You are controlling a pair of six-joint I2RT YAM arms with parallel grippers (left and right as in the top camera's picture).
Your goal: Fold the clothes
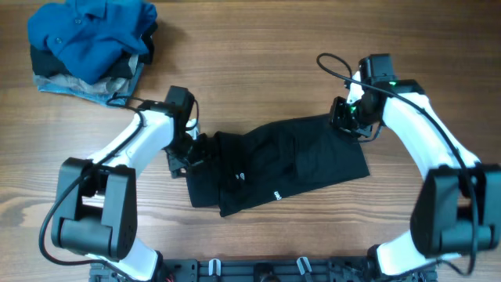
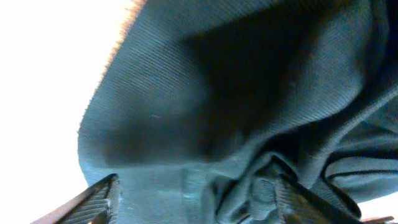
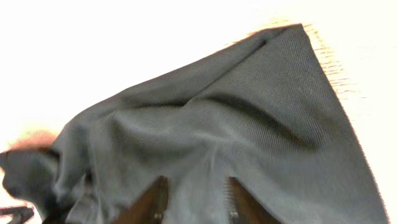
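The clothes, a black T-shirt (image 1: 282,157), lie in a loosely folded band across the middle of the table, with a small white tag (image 1: 276,196) near the front edge. My left gripper (image 1: 190,150) is at the shirt's left end. In the left wrist view its jaws stand wide apart (image 2: 196,199) over dark fabric (image 2: 217,93), which bunches against the right finger (image 2: 298,199). My right gripper (image 1: 350,117) is at the shirt's back right corner. In the right wrist view it is (image 3: 196,199) slightly open, and fabric (image 3: 217,124) lies slack between the fingers.
A pile of other garments sits at the back left corner: a bright blue shirt (image 1: 90,35) on top of a grey-blue denim piece (image 1: 78,88). Bare wooden table (image 1: 258,63) surrounds the black shirt. A dark rack (image 1: 258,270) runs along the front edge.
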